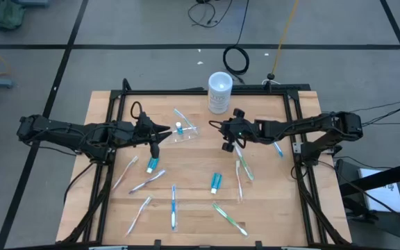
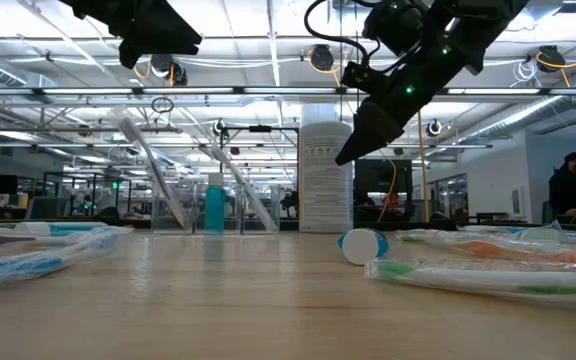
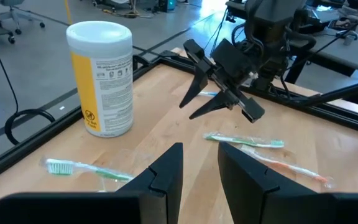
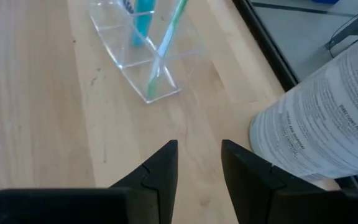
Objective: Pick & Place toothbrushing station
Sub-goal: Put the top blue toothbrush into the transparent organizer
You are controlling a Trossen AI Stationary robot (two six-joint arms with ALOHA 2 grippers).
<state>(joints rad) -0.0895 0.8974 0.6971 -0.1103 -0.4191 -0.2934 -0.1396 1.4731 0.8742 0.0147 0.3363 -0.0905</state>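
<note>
The toothbrushing station (image 1: 185, 131) is a small clear plastic tray resting flat on the wooden table at mid-far. A green toothbrush (image 4: 166, 40) and a small blue tube (image 4: 143, 18) stand in its compartments. My left gripper (image 1: 162, 141) is open and empty just left of the tray, above the table. My right gripper (image 1: 219, 137) is open and empty just right of it; the right wrist view shows the tray (image 4: 143, 59) ahead of the fingers. In the low view the tray (image 2: 203, 205) stands on the table with my right gripper (image 2: 353, 150) hovering to its right.
A white cylindrical canister (image 1: 219, 92) stands upright at the far edge, close to my right gripper. Several wrapped toothbrushes (image 1: 173, 206) and two blue tubes (image 1: 151, 164) (image 1: 216, 182) lie across the near half. Black frame rails (image 1: 186, 91) border the table.
</note>
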